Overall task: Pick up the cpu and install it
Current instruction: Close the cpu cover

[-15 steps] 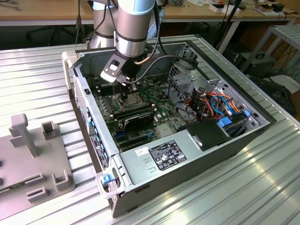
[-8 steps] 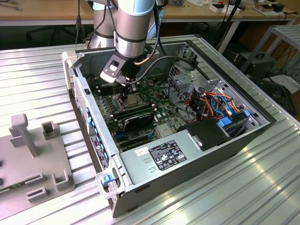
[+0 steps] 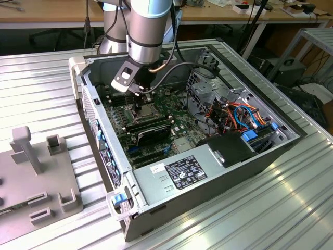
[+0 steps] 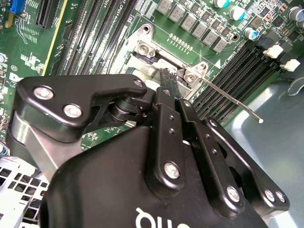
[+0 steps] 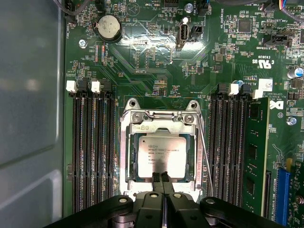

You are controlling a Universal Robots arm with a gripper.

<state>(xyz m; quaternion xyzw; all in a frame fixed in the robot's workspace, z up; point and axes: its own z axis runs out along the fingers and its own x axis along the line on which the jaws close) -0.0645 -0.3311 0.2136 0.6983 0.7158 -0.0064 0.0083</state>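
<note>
Sitting in the socket [image 5: 127, 156], the cpu [image 5: 161, 154] lies beneath the pincer [image 5: 162, 176], tips pressed together.

We see a ribbed metal table [image 3: 291, 208] catching bright light; behind it runs a long wooden desk [image 3: 52, 13], with a metal shelf [image 3: 317, 39] at the exterior view's right.

In the first wrist view, the hand [image 5: 161, 177] runs off the frame's edge, its pressed-together fingertips [image 5: 156, 177] covering a strip of the cpu [image 5: 161, 154]. In the second wrist view its black body masks most of the socket frame [image 4: 145, 47]. The arm [image 3: 148, 26] is cropped at the exterior view's top.
</note>
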